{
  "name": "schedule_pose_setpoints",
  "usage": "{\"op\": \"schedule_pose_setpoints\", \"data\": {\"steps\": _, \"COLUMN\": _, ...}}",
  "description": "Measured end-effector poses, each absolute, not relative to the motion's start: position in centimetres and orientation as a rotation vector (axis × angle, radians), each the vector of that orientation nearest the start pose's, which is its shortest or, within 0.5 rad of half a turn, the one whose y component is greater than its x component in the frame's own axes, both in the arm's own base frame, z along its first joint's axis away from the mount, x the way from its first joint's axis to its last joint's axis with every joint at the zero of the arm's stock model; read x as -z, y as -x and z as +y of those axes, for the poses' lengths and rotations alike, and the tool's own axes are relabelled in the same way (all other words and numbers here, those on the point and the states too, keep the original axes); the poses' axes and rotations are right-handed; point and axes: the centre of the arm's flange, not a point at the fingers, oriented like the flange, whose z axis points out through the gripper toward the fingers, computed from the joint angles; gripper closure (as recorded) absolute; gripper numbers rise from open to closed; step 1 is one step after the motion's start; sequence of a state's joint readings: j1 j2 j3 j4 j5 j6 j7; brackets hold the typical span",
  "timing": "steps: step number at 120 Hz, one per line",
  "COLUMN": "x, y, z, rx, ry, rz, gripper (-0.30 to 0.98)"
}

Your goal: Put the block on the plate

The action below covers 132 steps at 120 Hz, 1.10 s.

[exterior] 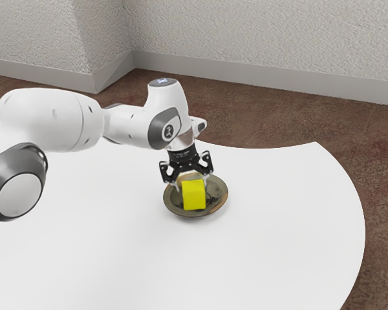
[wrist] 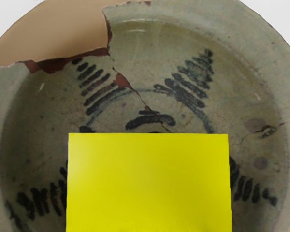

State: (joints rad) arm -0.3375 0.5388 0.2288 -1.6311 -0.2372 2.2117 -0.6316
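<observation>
Though the block is over the plate, whether it rests there is unclear. I cannot tell how open the fingers are or whether they hold it; settling, if needed, release and retreat likely remain.

From my end, ext. view: plate sits on tbl, nr its far edge. Block is w/in the plate's rim, approx. ctr; can't tell if it's touching. Gripper directly above block. Arm comes in from ext. view's left. Behind tbl: floor, then wall.
</observation>
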Motion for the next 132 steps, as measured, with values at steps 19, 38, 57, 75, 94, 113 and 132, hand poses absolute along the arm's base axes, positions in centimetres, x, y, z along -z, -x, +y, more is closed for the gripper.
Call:
{"op": "schedule_pose_setpoints", "data": {"steps": 19, "x": -35.0, "y": -68.0, "z": -10.1, "rx": 0.094, "ry": 3.101, "rz": -0.988, "gripper": 0.06}}
{"op": "schedule_pose_setpoints", "data": {"steps": 38, "x": -41.3, "y": -66.9, "z": -8.8, "rx": 0.135, "ry": 3.119, "rz": -0.927, "gripper": 0.03}}
{"op": "schedule_pose_setpoints", "data": {"steps": 57, "x": -46.0, "y": -64.1, "z": -6.7, "rx": 0.106, "ry": 3.139, "rz": -0.770, "gripper": 0.01}}
{"op": "schedule_pose_setpoints", "data": {"steps": 75, "x": -49.4, "y": -61.4, "z": -6.2, "rx": 0.090, "ry": 3.142, "rz": -0.511, "gripper": 0.01}}
{"op": "schedule_pose_setpoints", "data": {"steps": 94, "x": -51.8, "y": -60.4, "z": -4.8, "rx": 0.062, "ry": 3.141, "rz": -0.299, "gripper": 0.00}}
{"op": "schedule_pose_setpoints", "data": {"steps": 113, "x": -54.7, "y": -60.2, "z": -4.2, "rx": 0.047, "ry": 3.145, "rz": -0.128, "gripper": 0.00}}
{"op": "schedule_pose_setpoints", "data": {"steps": 132, "x": -57.2, "y": -60.0, "z": -3.4, "rx": 0.033, "ry": 3.147, "rz": -0.003, "gripper": 0.00}}
